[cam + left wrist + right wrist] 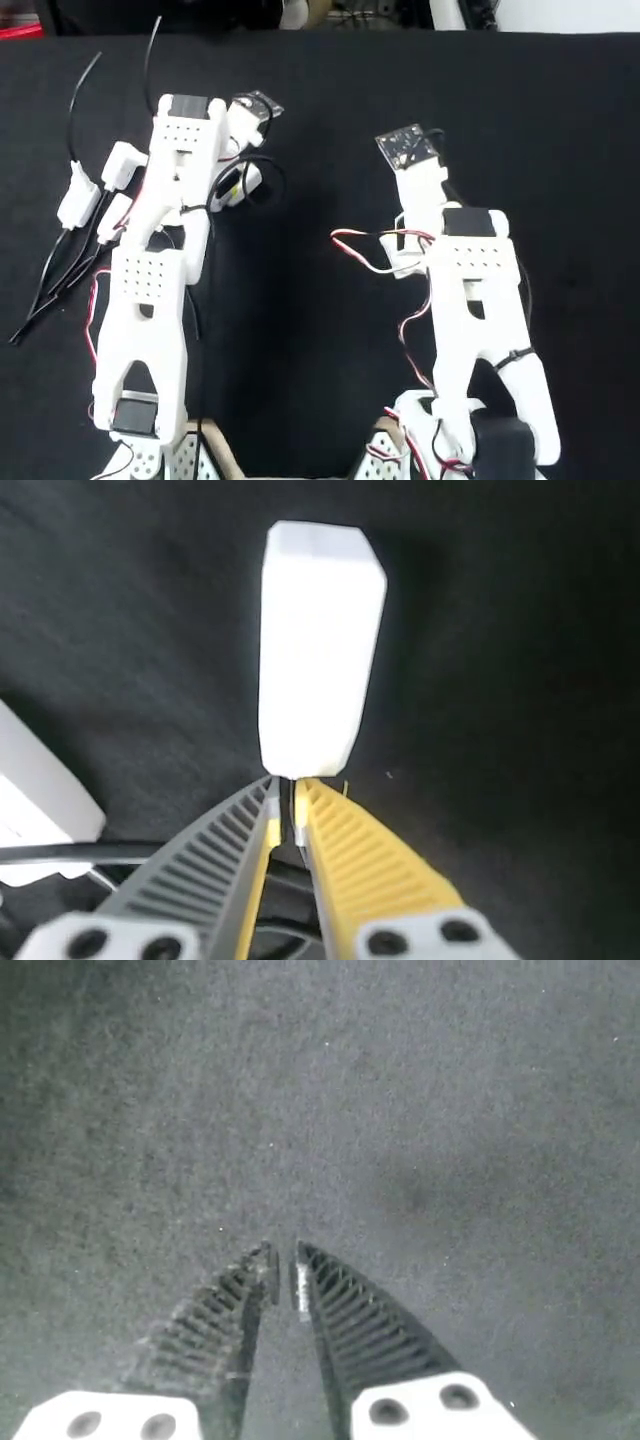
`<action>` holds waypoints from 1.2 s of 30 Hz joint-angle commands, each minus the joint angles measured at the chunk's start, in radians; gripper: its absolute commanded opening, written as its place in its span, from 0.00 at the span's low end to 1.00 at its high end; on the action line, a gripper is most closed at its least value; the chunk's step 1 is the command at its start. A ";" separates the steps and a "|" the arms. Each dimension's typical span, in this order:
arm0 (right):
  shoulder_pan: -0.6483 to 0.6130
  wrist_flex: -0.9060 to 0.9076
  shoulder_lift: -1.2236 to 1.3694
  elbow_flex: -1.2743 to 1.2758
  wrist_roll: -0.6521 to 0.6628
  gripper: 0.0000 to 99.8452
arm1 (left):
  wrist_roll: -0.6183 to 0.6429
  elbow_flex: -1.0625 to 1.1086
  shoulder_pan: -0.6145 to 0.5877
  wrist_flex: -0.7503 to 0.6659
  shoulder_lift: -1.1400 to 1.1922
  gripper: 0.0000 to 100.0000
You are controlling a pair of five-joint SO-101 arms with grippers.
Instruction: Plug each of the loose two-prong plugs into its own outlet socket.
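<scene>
I see the black table (pixel 330 100) under both arms. A white plug (pixel 318 650) lies on it at the left gripper (pixel 290 798), whose jaws are together, tips touching the plug's near end. The right gripper (pixel 284 1270) hovers over the table, jaws almost together.

A robotics lab bench, by the look of it: a black cloth-covered surface (pixel 330 90), two white plastic arms (pixel 150 300) bolted at its near edge with bare servo wires (pixel 355 245), and equipment clutter (pixel 360 12) beyond its far edge.

No legible txt, labels or nos. anywhere.
</scene>
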 commanded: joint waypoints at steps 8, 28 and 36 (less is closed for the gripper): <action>-0.012 -0.017 -0.002 -0.007 0.009 0.03 | -0.032 0.423 -0.002 -0.015 -0.374 0.03; -0.012 -0.012 -0.002 -0.004 0.009 0.03 | 0.129 1.900 0.022 -1.007 -1.666 0.05; -0.012 -0.011 -0.002 -0.004 0.009 0.03 | 0.097 1.885 0.041 -1.192 -1.521 0.26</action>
